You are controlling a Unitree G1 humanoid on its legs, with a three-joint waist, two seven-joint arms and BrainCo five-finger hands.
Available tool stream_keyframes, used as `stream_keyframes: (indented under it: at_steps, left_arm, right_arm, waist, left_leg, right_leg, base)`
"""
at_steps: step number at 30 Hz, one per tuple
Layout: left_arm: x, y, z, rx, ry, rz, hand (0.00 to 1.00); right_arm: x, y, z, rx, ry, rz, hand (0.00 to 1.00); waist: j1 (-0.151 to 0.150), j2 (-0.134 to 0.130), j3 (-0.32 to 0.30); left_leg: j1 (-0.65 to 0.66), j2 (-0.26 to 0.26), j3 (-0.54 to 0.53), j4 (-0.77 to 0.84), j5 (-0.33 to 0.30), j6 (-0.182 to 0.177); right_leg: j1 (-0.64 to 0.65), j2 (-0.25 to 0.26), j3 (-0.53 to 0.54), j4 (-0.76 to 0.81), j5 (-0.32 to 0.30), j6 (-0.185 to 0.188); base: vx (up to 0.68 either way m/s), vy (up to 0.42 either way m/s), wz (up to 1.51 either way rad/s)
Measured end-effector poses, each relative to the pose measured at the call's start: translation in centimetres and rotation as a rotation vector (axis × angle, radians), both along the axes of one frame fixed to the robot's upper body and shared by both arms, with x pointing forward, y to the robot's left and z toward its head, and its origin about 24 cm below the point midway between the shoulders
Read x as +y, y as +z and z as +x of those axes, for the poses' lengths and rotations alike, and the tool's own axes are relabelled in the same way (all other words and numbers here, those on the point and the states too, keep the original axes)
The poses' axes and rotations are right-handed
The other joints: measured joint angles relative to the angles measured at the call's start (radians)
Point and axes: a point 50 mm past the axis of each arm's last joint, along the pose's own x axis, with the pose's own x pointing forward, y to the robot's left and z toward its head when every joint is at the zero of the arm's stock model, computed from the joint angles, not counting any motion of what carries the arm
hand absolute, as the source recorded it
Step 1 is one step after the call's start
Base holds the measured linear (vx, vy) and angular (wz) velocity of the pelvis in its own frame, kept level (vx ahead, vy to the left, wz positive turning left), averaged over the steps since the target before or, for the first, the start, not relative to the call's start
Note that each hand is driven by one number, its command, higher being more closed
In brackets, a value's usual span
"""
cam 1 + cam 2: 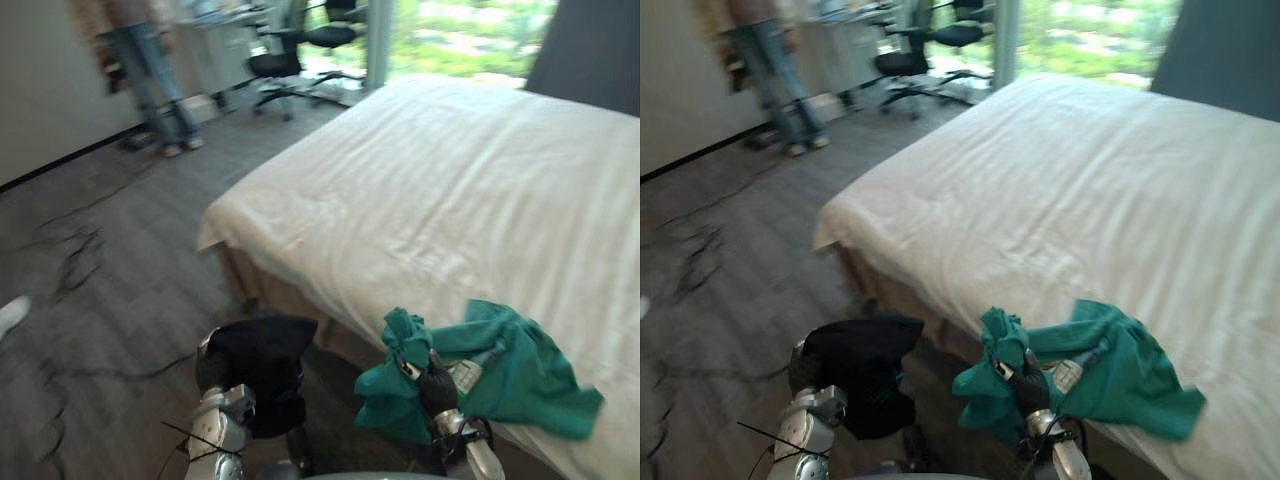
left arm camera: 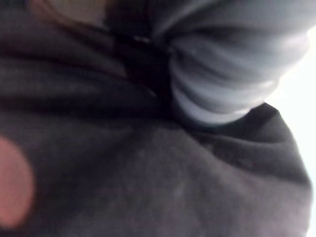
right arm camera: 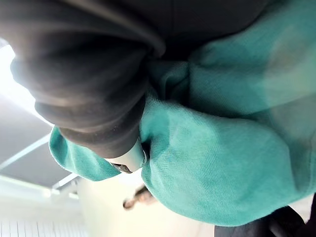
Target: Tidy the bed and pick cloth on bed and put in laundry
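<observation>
**Right hand (image 1: 437, 388) grips green cloth (image 1: 530, 375); left hand (image 2: 222, 69) grips black cloth (image 1: 262, 350)**

Right hand: fingers closed into a bunched fold of the green cloth. The rest of the cloth lies spread on the near edge of the white bed (image 1: 450, 190). Left hand: fingers closed on folds of the black cloth. It is beside the bed, above the floor (image 1: 120, 280).

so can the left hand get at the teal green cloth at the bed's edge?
Probably not: the left hand is holding a crumpled black cloth, and the teal green cloth is draped over the right hand.
</observation>
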Motion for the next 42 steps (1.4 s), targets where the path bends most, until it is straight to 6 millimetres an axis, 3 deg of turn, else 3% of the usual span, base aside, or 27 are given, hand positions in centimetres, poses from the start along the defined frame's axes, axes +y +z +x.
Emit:
stream_keyframes:
  at_steps: [1,2,3,4,5,6,7,8,9,10,11,12,13,14,16,17,22,25,28,30,31,32,33,37,39,41,42]
  left_arm:
    - [-0.2,-0.1,-0.3,-0.006,-0.003,-0.024,1.0]
    - [-0.1,-0.4,-1.0,-0.007,-0.003,-0.053,1.0]
    - [0.8,-0.3,-1.2,-0.022,0.003,-0.05,1.0]
    - [1.0,-0.6,-1.5,-0.011,0.002,-0.055,1.0]
    - [1.4,-1.9,-3.1,0.06,0.0,-0.061,1.0]
    - [1.1,-3.4,-4.3,0.131,-0.053,-0.075,1.0]
    - [0.8,-3.9,-4.7,0.153,-0.074,-0.084,1.0]
    - [0.1,-4.8,-5.7,0.195,-0.112,-0.106,1.0]
    - [0.2,-4.9,-6.1,0.208,-0.151,-0.094,1.0]
    - [0.4,-4.9,-6.1,0.213,-0.168,-0.086,1.0]
    - [-0.3,-5.3,-6.2,0.243,-0.209,-0.103,1.0]
    - [-1.7,-5.6,-6.5,0.271,-0.264,-0.128,1.0]
    - [-2.2,-5.8,-6.7,0.283,-0.285,-0.137,1.0]
    - [-2.7,-6.0,-6.9,0.305,-0.317,-0.146,1.0]
    - [-2.6,-6.3,-6.5,0.32,-0.343,-0.131,1.0]
    - [-4.6,-6.2,-5.6,0.288,-0.459,-0.161,1.0]
    - [-4.6,-6.2,-5.6,0.288,-0.46,-0.161,1.0]
    - [-5.0,-6.1,-5.6,0.285,-0.476,-0.163,1.0]
    - [-5.8,-6.2,-5.4,0.282,-0.513,-0.157,1.0]
    - [-6.1,-5.9,-4.8,0.254,-0.533,-0.148,1.0]
    - [-6.6,-5.5,-4.0,0.213,-0.543,-0.143,1.0]
    - [-6.9,-5.1,-3.7,0.182,-0.545,-0.133,1.0]
    - [-7.1,-4.9,-3.4,0.166,-0.551,-0.125,1.0]
    - [-7.4,-3.4,-2.1,0.091,-0.587,-0.094,1.0]
    - [-7.9,-3.4,-2.0,0.095,-0.602,-0.096,1.0]
    - [-8.2,-3.5,-2.1,0.11,-0.617,-0.097,1.0]
    - [-8.5,-3.6,-2.4,0.121,-0.628,-0.103,1.0]
  right_arm:
    - [-0.5,0.1,-0.1,-0.006,-0.008,-0.014,1.0]
    - [-1.2,0.2,-0.1,-0.006,-0.029,-0.03,1.0]
    - [-1.8,-0.1,-0.2,0.005,-0.08,-0.03,1.0]
    - [-2.0,-0.5,-0.3,0.028,-0.097,-0.028,1.0]
    - [-1.8,-1.1,-0.2,0.066,-0.113,-0.022,1.0]
    - [-1.8,-2.0,-0.7,0.118,-0.135,-0.031,1.0]
    - [-1.8,-2.5,-1.0,0.148,-0.134,-0.04,1.0]
    - [-1.7,-3.3,-1.0,0.186,-0.13,-0.058,1.0]
    - [-0.6,-3.7,-0.7,0.201,-0.111,-0.035,1.0]
    - [-0.1,-3.8,-0.7,0.209,-0.106,-0.02,1.0]
    - [0.5,-4.3,-1.0,0.239,-0.097,0.002,1.0]
    - [0.2,-4.5,-1.4,0.25,-0.088,-0.012,1.0]
    - [0.0,-4.7,-1.8,0.261,-0.085,-0.018,1.0]
    - [0.0,-5.3,-2.6,0.295,-0.085,-0.011,1.0]
    - [0.3,-5.7,-3.4,0.315,-0.075,0.002,1.0]
    - [2.1,-5.6,-4.6,0.279,-0.057,0.064,1.0]
    - [2.1,-5.5,-4.2,0.268,-0.055,0.063,1.0]
    - [2.0,-5.4,-2.8,0.26,-0.066,0.054,1.0]
    - [1.6,-6.8,-1.0,0.338,-0.096,0.039,1.0]
    - [1.6,-7.2,0.1,0.372,-0.09,0.027,1.0]
    - [1.3,-6.9,1.3,0.367,-0.079,0.011,1.0]
    - [1.1,-6.7,2.1,0.368,-0.076,-0.002,1.0]
    - [1.0,-6.5,2.6,0.363,-0.08,-0.012,1.0]
    - [0.2,-7.2,1.9,0.432,-0.119,-0.043,1.0]
    - [0.1,-7.6,1.0,0.473,-0.135,-0.053,1.0]
    - [0.1,-8.0,0.4,0.497,-0.129,-0.067,1.0]
    - [0.0,-8.0,0.5,0.494,-0.127,-0.075,1.0]
  waist:
    - [-0.006,0.011,0.001]
    - [-0.024,0.012,-0.004]
    - [-0.022,-0.012,0.002]
    - [-0.013,-0.011,0.002]
    - [0.002,-0.003,-0.001]
    - [-0.007,-0.007,-0.001]
    - [0.0,-0.002,0.0]
    - [-0.003,0.013,0.008]
    - [0.003,-0.04,0.028]
    - [0.003,-0.063,0.04]
    - [0.007,-0.086,0.052]
    - [0.004,-0.076,0.065]
    - [0.002,-0.073,0.068]
    - [-0.011,-0.052,0.079]
    - [-0.029,-0.064,0.082]
    - [-0.021,-0.118,0.04]
    - [-0.021,-0.118,0.04]
    - [-0.023,-0.118,0.04]
    - [-0.015,-0.119,0.043]
    - [-0.006,-0.106,0.053]
    - [0.013,-0.097,0.073]
    - [0.019,-0.064,0.094]
    - [0.015,-0.056,0.104]
    - [0.009,-0.042,0.129]
    - [0.005,-0.049,0.132]
    - [0.007,-0.056,0.136]
    - [0.009,-0.053,0.134]
  left_leg:
    - [0.001,-0.022,-0.029,-0.034,0.002,-0.003]
    - [0.013,-0.065,-0.011,-0.092,-0.037,0.046]
    - [-0.018,-0.071,0.083,0.002,-0.092,0.066]
    - [-0.023,-0.048,0.105,0.057,-0.089,0.06]
    - [0.02,-0.019,0.118,0.075,-0.048,-0.016]
    - [0.061,-0.055,0.041,-0.032,0.018,-0.059]
    - [0.079,-0.057,0.013,-0.079,0.04,-0.056]
    - [0.108,-0.054,-0.058,-0.156,0.08,-0.062]
    - [0.112,-0.086,-0.095,-0.195,0.099,-0.078]
    - [0.111,-0.096,-0.101,-0.199,0.105,-0.083]
    - [0.104,-0.106,-0.132,-0.21,0.092,-0.102]
    - [0.1,-0.108,-0.185,-0.209,0.092,-0.101]
    - [0.106,-0.11,-0.207,-0.216,0.093,-0.102]
    - [0.11,-0.115,-0.268,-0.232,0.096,-0.106]
    - [0.11,-0.13,-0.34,-0.238,0.096,-0.106]
    - [0.198,-0.21,-0.371,-0.24,0.006,-0.121]
    - [0.198,-0.21,-0.371,-0.24,0.006,-0.121]
    - [0.204,-0.209,-0.369,-0.24,0.006,-0.121]
    - [0.234,-0.206,-0.35,-0.23,-0.004,-0.117]
    - [0.173,-0.195,-0.329,-0.112,-0.072,-0.131]
    - [0.104,-0.157,-0.297,0.041,-0.154,-0.148]
    - [0.061,-0.124,-0.279,0.148,-0.206,-0.165]
    - [0.045,-0.108,-0.272,0.192,-0.222,-0.177]
    - [0.046,-0.086,-0.23,0.191,-0.222,-0.196]
    - [0.053,-0.095,-0.222,0.186,-0.177,-0.157]
    - [0.022,-0.087,-0.209,0.264,-0.19,-0.156]
    - [0.015,-0.075,-0.197,0.274,-0.201,-0.138]
  right_leg:
    - [0.001,0.001,0.0,0.005,-0.008,-0.01]
    - [0.023,0.008,0.001,-0.072,-0.001,-0.028]
    - [0.057,-0.013,-0.079,-0.131,0.017,0.025]
    - [0.056,-0.018,-0.107,-0.118,0.017,0.025]
    - [0.068,-0.006,-0.157,-0.076,0.017,0.025]
    - [0.073,-0.021,-0.213,0.007,0.019,0.024]
    - [0.058,-0.034,-0.221,0.085,0.023,0.02]
    - [0.024,-0.058,-0.221,0.154,-0.032,0.006]
    - [0.005,-0.084,-0.23,0.018,0.017,-0.002]
    - [0.003,-0.106,-0.23,0.03,0.038,0.061]
    - [0.001,-0.12,-0.262,0.075,0.034,0.022]
    - [-0.023,-0.121,-0.184,0.16,0.041,-0.051]
    - [-0.046,-0.121,-0.124,0.201,0.04,-0.09]
    - [-0.078,-0.08,0.033,0.215,-0.002,-0.091]
    - [-0.093,-0.006,0.213,0.144,-0.02,-0.066]
    - [-0.039,-0.012,0.417,-0.106,0.05,0.022]
    - [-0.039,-0.012,0.417,-0.107,0.05,0.021]
    - [-0.031,-0.011,0.418,-0.113,0.05,0.021]
    - [0.004,-0.009,0.422,-0.13,0.053,0.021]
    - [-0.003,-0.006,0.426,-0.127,0.052,0.021]
    - [-0.006,0.009,0.424,-0.117,0.053,0.019]
    - [-0.005,0.021,0.421,-0.106,0.053,0.02]
    - [-0.003,0.028,0.418,-0.105,0.053,0.02]
    - [0.02,0.027,0.417,-0.133,0.06,0.008]
    - [0.064,0.023,0.399,-0.189,0.08,0.018]
    - [0.101,0.021,0.39,-0.21,0.082,0.024]
    - [0.102,0.023,0.394,-0.2,0.059,0.027]
  base:
    - [0.0,0.022,2.49]
    - [0.04,0.078,2.91]
    - [0.04,0.069,2.7]
    - [0.05,0.04,2.12]
    - [0.09,-0.01,1.79]
    - [0.09,-0.011,1.77]
    - [0.07,-0.011,1.8]
    - [-0.04,-0.031,1.37]
    - [-0.05,-0.043,1.33]
    - [-0.05,-0.048,1.24]
    - [-0.04,-0.038,1.15]
    - [-0.03,-0.026,1.11]
    - [-0.05,0.041,1.12]
    - [-0.03,0.048,1.1]
    - [-0.02,0.018,1.14]
    - [-0.01,-0.006,0.47]
    - [0.0,0.0,0.0]
    - [0.0,0.0,0.0]
    - [0.0,-0.053,-0.1]
    - [-0.02,-0.065,-0.24]
    - [-0.05,-0.049,-0.48]
    - [-0.04,-0.039,-0.49]
    - [-0.04,-0.028,-0.25]
    - [0.01,-0.025,0.05]
    - [0.12,-0.051,0.17]
    - [0.14,-0.051,0.1]
    - [0.12,-0.04,-0.02]
